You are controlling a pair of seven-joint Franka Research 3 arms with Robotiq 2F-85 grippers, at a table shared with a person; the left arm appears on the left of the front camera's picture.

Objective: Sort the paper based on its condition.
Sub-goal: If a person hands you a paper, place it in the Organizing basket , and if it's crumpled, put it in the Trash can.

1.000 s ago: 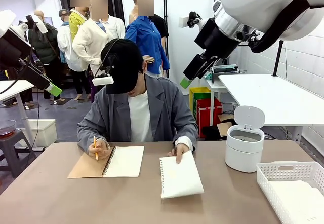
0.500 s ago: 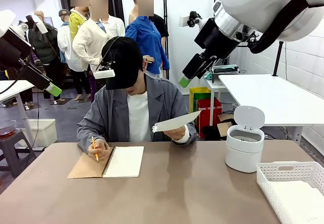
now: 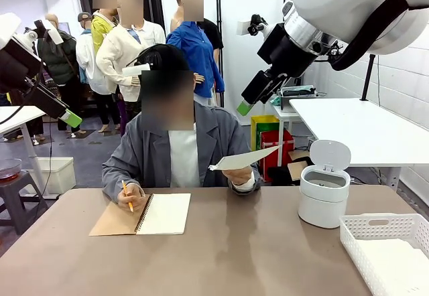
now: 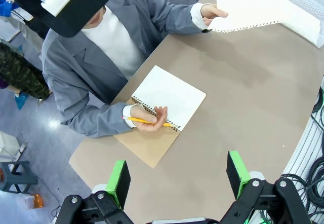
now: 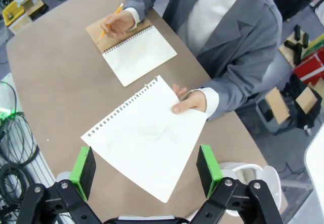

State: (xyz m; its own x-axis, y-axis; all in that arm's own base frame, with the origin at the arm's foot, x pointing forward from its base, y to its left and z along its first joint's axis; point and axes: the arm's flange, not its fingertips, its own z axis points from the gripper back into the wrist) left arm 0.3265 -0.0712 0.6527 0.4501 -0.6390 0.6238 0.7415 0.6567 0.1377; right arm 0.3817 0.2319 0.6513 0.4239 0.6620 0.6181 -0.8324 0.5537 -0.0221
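- Right gripper [image 5: 146, 164]: jaws spread wide, nothing held. It is raised high above the table, up and to the right of the spiral notebook [image 5: 139, 54].
- Left gripper [image 4: 178, 178]: also spread wide and empty, raised high on the notebook's left side.
- Sheet [image 5: 152, 133]: a single torn-out page with a punched-hole edge. It is pinched at one corner by the person's hand [image 5: 188, 102], held clear of the table to the right of the notebook and tilted up toward the lidded bin [image 3: 324, 195].
- Handling, as judged: the sheet is very light, thin and floppy, and sag is expected wherever it is unsupported. It looks smooth and uncreased, so it is easily crumpled or torn at the holes.
- Grasp, as judged: the free edge or corner opposite the hand should be taken in a flat pinch well inside the margin. The perforated strip should be avoided.
- Mesh basket [image 3: 385, 242]: sits further right of the notebook, past the bin. White contents are seen in it, but their kind cannot be told.
- Change from a second ago: the sheet lay flat on the table just right of the notebook, under the hand. It has since been lifted. Both arms are unchanged in the front view.
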